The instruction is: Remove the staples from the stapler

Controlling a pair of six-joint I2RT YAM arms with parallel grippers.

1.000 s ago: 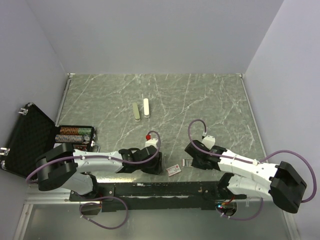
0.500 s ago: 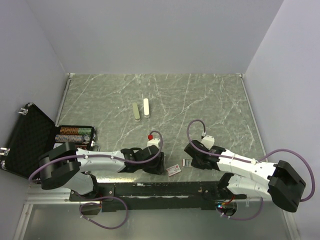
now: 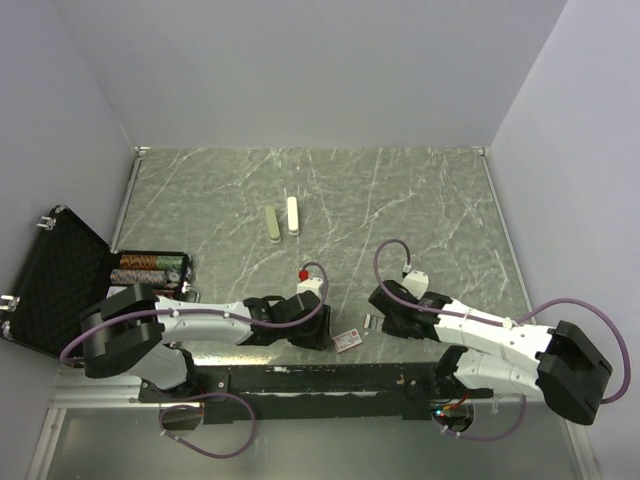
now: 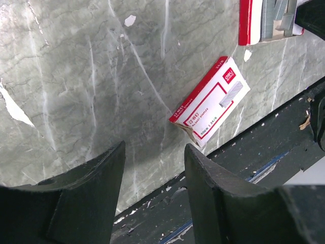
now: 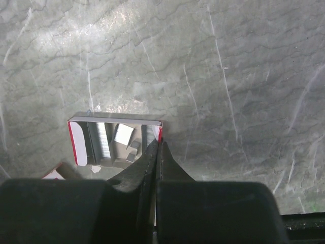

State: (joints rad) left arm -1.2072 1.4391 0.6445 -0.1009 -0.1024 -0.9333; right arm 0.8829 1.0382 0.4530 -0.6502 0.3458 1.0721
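Observation:
Two staplers, a pale green one and a white one, lie side by side in mid-table, far from both grippers. Silvery staples lie in strips in an open red-and-white cardboard tray, which also shows in the top view and the left wrist view. My right gripper is shut, its tips pinching the tray's right wall. My left gripper is open and empty just above the table's near edge, short of the small red-and-white staple box.
The staple box lies between the two grippers near the black front rail. An open black case with poker chips stands at the left edge. Grey walls close the table at the back and sides.
My left gripper has shifted slightly toward the staple box. My right gripper and the tray have barely moved.

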